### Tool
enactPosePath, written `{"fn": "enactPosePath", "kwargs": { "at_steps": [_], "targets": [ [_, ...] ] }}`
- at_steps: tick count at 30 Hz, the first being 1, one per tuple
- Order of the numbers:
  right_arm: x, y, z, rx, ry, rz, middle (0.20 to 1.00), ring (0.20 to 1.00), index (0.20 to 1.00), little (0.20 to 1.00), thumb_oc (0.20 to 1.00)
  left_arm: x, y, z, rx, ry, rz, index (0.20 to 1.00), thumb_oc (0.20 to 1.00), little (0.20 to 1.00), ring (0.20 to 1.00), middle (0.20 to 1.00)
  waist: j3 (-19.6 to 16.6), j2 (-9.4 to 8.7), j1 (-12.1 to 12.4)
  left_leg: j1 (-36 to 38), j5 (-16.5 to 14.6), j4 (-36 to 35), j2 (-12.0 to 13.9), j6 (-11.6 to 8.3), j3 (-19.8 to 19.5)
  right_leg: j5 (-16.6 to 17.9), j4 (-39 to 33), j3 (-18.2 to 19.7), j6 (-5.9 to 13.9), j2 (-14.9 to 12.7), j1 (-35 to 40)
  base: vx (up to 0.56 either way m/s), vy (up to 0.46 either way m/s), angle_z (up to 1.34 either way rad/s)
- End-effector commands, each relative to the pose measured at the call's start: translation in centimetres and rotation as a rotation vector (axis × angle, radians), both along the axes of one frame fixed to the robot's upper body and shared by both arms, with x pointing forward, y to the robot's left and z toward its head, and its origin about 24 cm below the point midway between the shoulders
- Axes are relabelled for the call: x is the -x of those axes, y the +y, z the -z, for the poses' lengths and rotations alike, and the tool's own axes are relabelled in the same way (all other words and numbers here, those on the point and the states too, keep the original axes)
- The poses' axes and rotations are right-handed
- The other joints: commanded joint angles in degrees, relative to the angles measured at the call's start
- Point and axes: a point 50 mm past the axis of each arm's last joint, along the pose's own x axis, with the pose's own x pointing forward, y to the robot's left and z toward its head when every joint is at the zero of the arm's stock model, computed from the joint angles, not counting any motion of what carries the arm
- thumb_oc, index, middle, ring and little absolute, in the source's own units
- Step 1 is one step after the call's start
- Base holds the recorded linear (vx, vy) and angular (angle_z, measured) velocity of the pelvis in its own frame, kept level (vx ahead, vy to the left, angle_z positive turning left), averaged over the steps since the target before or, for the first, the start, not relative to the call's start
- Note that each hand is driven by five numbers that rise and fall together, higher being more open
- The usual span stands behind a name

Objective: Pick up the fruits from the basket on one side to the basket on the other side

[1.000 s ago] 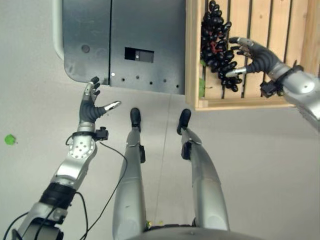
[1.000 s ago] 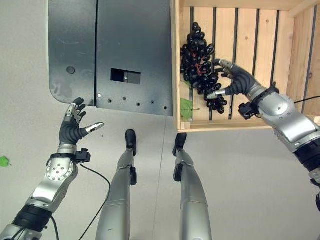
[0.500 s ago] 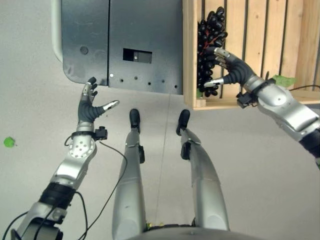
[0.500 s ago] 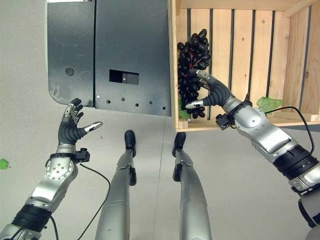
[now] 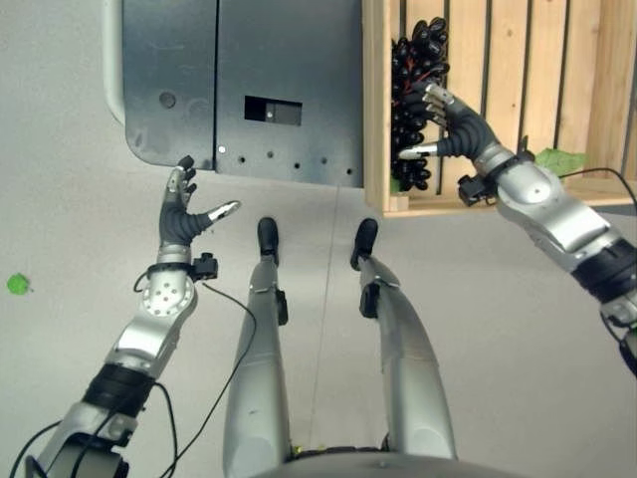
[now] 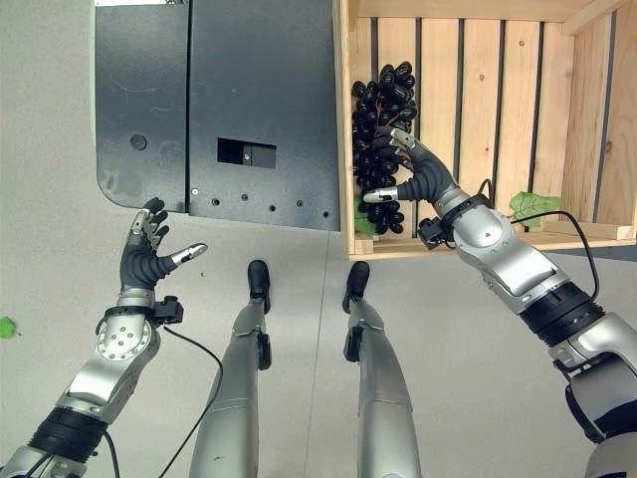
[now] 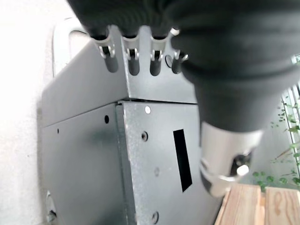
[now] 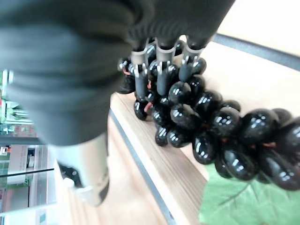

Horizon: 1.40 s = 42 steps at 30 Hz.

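Risk from here, as a judgement: the grape bunch (image 6: 382, 139) is loose and long, so a grip on a few berries rather than the stem could shed fruit or let the bunch swing and catch the crate wall on lifting. The bunch lies inside the wooden crate (image 6: 498, 119) at 1 o'clock, against its left wall, a green leaf (image 8: 234, 206) beside it. Right hand (image 6: 416, 179) reaches into the crate from 4 o'clock, wrist low, fingers partly spread; fingertips (image 8: 159, 79) rest on the berries, thumb apart from them, not yet closed round anything. Left hand (image 5: 181, 214) hangs at 9 o'clock above the floor, just below the dark metal cabinet (image 5: 249, 80), fingers relaxed and straight, holding nothing. No second basket identified.
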Motion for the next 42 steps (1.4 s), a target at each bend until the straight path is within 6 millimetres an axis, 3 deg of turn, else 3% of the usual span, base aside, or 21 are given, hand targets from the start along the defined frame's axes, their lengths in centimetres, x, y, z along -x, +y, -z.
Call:
{"fn": "enactPosePath", "kwargs": {
  "at_steps": [1,2,4,8,12,15,21,25,28,33,42],
  "targets": [
    [1.1,2.8,-1.7,0.209,-0.138,-0.117,1.000,1.000,1.000,1.000,1.000,0.8,0.0,-1.4,-0.018,-0.090,0.003,1.000,1.000,1.000,1.000,1.000,-0.17,-0.75,1.01,1.47,-5.52,2.96,-1.61,2.15,-1.54,-2.18,0.64,0.69,7.49,-1.80,1.85,-0.07,0.011,-0.01],
    [2.0,2.3,-3.4,0.405,-0.298,-0.059,1.000,1.000,1.000,1.000,1.000,0.8,0.0,-1.7,-0.015,-0.109,0.003,1.000,1.000,1.000,1.000,1.000,-0.17,-0.85,0.58,-0.10,-3.74,2.60,-1.84,2.52,-1.31,-0.55,-0.06,0.39,7.07,-2.05,0.49,-0.07,0.012,-0.01],
    [2.9,0.3,-4.7,0.757,-0.513,0.122,1.000,1.000,1.000,1.000,1.000,1.1,0.1,-1.9,-0.027,-0.130,-0.008,1.000,1.000,1.000,1.000,1.000,-0.17,-0.49,0.32,0.31,-4.02,2.68,-1.95,2.61,-1.36,-0.92,0.36,0.33,7.30,-2.13,0.80,-0.03,0.010,0.00],
    [4.0,-2.9,-7.2,1.026,-0.699,0.346,1.000,1.000,1.000,1.000,1.000,1.4,0.1,-2.1,-0.039,-0.159,0.003,1.000,1.000,1.000,1.000,1.000,-0.17,-0.16,0.47,1.60,-3.96,1.86,-2.03,2.67,-1.57,-0.96,-0.06,0.13,7.63,-2.27,1.79,0.00,0.005,0.05],
    [4.5,-5.0,-8.2,1.296,-0.745,0.416,1.000,1.000,1.000,1.000,1.000,1.5,0.4,-2.3,-0.076,-0.161,0.018,1.000,1.000,1.000,1.000,1.000,-0.17,-0.13,0.95,2.87,-3.36,0.24,-2.00,2.41,-1.71,-0.77,-0.57,-0.31,7.88,-2.33,2.68,0.00,0.000,0.00],
    [4.6,-6.4,-8.4,1.377,-0.723,0.448,1.000,1.000,1.000,1.000,1.000,1.5,0.6,-2.4,-0.095,-0.162,0.019,1.000,1.000,1.000,1.000,1.000,-0.17,-0.15,0.94,3.55,-2.75,-0.82,-2.08,2.18,-1.80,-0.47,-1.35,-0.39,7.99,-2.30,3.25,0.00,-0.001,0.01],
    [4.9,-8.8,-9.1,1.353,-0.686,0.543,1.000,1.000,1.000,1.000,1.000,1.5,0.7,-2.3,-0.096,-0.166,0.025,1.000,1.000,1.000,1.000,1.000,-0.17,-0.15,0.98,4.21,-1.79,-2.41,-2.13,1.94,-1.92,0.00,-2.48,-0.69,7.97,-2.14,3.91,0.00,-0.002,0.02],
    [4.9,-9.7,-9.1,1.507,-0.684,0.571,1.000,1.000,1.000,1.000,1.000,1.3,0.6,-2.3,-0.116,-0.159,0.031,1.000,1.000,1.000,1.000,1.000,-0.17,-0.15,1.49,4.47,-1.64,-2.64,-2.10,1.77,-2.15,-0.14,-2.29,-0.68,7.97,-2.05,3.97,0.00,0.000,0.00],
    [4.6,-9.4,-8.7,1.668,-0.674,0.536,1.000,1.000,1.000,1.000,1.000,1.3,0.6,-2.2,-0.132,-0.150,0.034,1.000,1.000,1.000,1.000,1.000,-0.17,-0.10,1.72,4.08,-1.66,-2.27,-2.12,1.64,-2.24,-0.37,-1.95,-0.65,7.97,-2.00,3.63,0.00,0.000,0.00],
    [3.6,-8.3,-7.6,1.804,-0.672,0.441,1.000,1.000,1.000,1.000,1.000,1.1,0.3,-2.0,-0.142,-0.137,0.048,1.000,1.000,1.000,1.000,1.000,-0.17,0.21,2.09,3.46,-1.46,-1.97,-2.15,1.53,-2.55,-0.51,-1.73,-0.86,7.87,-2.02,3.16,0.00,0.000,0.00],
    [2.1,-7.3,-7.6,1.980,-0.680,0.377,1.000,1.000,1.000,1.000,1.000,0.9,0.1,-2.1,-0.149,-0.137,0.065,1.000,1.000,1.000,1.000,1.000,-0.17,0.80,2.43,2.82,-1.23,-1.62,-2.29,1.34,-2.90,-0.60,-1.38,-1.03,7.79,-2.13,2.73,0.00,-0.003,0.01]
  ]
}}
